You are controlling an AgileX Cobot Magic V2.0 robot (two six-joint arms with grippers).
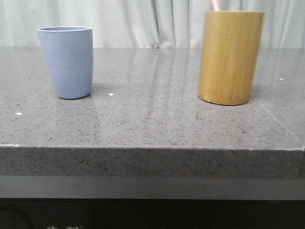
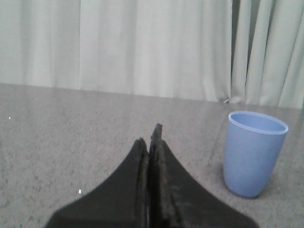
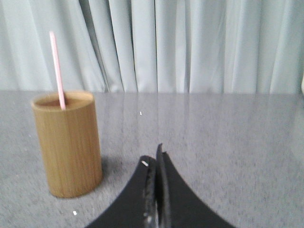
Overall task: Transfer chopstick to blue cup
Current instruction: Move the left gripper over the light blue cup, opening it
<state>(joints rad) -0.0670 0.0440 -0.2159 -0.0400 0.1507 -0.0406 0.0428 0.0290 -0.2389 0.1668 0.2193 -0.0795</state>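
Observation:
The blue cup (image 1: 66,61) stands upright on the left of the grey table; it also shows in the left wrist view (image 2: 254,153). A pale pink chopstick (image 3: 57,70) stands in the yellow-brown bamboo cylinder (image 3: 67,143), which is on the right in the front view (image 1: 230,56); only a short part of the stick shows there. My left gripper (image 2: 150,135) is shut and empty, low over the table beside the blue cup. My right gripper (image 3: 156,153) is shut and empty, beside the bamboo cylinder. Neither gripper shows in the front view.
The grey speckled table (image 1: 152,119) has its front edge near the camera. Pale curtains (image 1: 152,21) hang behind it. Small white specks (image 1: 110,94) lie on the tabletop.

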